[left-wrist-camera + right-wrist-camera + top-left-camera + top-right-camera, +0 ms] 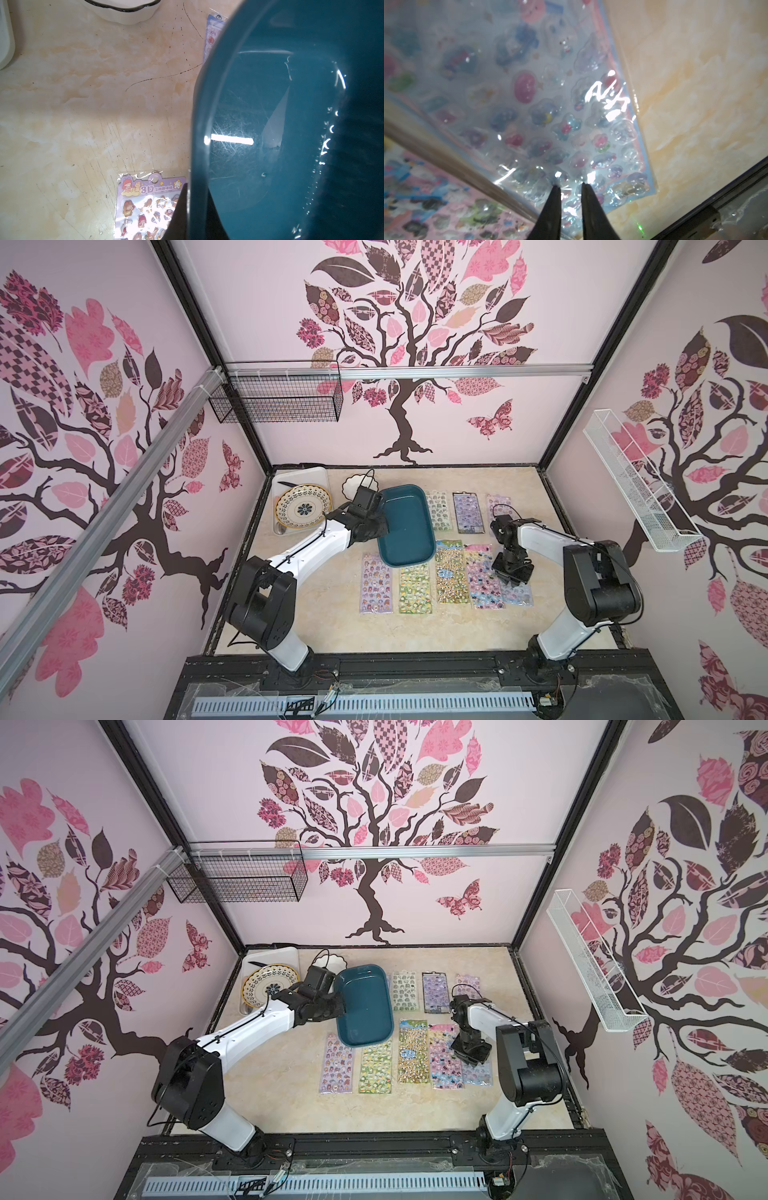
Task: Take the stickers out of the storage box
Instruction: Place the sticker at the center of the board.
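Note:
The dark teal storage box (pixel 405 526) (pixel 365 1006) (pixel 291 124) sits mid-table, its inside showing only bare bottom. My left gripper (pixel 380 526) (pixel 340 1006) (pixel 196 193) is shut on its left rim, one finger inside and one outside. Several stickers lie flat on the table around it: purple (pixel 376 583) (pixel 149 207), green (pixel 414 587), yellow (pixel 451 570) and pink (pixel 482 576) (pixel 436 203) in front, others (pixel 468 512) behind. My right gripper (pixel 513 574) (pixel 471 1054) (pixel 569 184) points down onto a light-blue sheet (pixel 550 104), tips on it, jaws narrowly apart.
A white tray (pixel 320 472) holding a patterned plate (pixel 303 506) stands at the back left, with a white scalloped bowl (pixel 353 485) (pixel 124 12) beside it. A black wire basket (pixel 276 398) and a white one (pixel 640 481) hang on the walls.

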{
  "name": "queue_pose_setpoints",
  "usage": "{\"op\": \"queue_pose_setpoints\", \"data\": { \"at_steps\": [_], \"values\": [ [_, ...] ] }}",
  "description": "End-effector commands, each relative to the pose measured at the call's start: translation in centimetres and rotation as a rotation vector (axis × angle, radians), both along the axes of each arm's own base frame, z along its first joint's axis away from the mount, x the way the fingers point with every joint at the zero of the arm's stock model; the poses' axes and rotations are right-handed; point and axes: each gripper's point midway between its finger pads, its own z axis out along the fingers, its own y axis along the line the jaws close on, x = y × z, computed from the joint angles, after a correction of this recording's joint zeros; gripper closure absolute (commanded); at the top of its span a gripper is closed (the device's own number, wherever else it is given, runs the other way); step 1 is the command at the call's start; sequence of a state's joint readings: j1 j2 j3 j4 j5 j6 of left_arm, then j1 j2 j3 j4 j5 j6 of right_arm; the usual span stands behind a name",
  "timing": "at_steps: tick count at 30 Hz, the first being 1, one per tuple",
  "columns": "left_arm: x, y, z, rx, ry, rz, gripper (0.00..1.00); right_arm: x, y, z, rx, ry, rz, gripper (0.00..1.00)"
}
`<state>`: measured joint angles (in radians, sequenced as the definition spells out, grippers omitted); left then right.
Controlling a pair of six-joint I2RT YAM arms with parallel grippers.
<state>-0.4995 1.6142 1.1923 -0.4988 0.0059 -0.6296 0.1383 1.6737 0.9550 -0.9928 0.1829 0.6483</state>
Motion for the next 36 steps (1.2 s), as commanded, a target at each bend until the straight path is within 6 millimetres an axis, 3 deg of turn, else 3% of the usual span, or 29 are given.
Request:
{"op": "queue_pose_setpoints", "data": {
  "at_steps": [1, 9, 16, 28, 34, 36],
  "values": [
    [0.7, -0.5, 2.2, -0.045, -0.058, 0.001, 1.0, 0.3, -1.2, -0.8, -0.045, 0.006, -0.026, 0.78],
    [0.8, -0.5, 2.1, -0.051, -0.053, 0.001, 1.0, -0.4, -2.4, -1.0, -0.071, 0.03, -0.018, 0.78],
    [0.8, -0.5, 2.0, -0.046, -0.053, 0.0, 1.0, 0.1, -1.9, 0.1, -0.038, -0.019, -0.023, 0.78],
    [0.8, -0.1, 3.7, -0.051, -0.093, 0.002, 1.0, 3.6, 0.1, 8.1, 0.092, -0.309, -0.017, 0.74],
    [1.2, 1.8, 5.1, -0.027, -0.139, 0.051, 1.0, 6.2, 3.3, 13.4, 0.164, -0.584, 0.101, 0.72],
    [1.3, 2.7, 5.4, -0.02, -0.154, 0.082, 1.0, 7.0, 5.7, 15.2, 0.18, -0.675, 0.198, 0.72]
  ]
}}
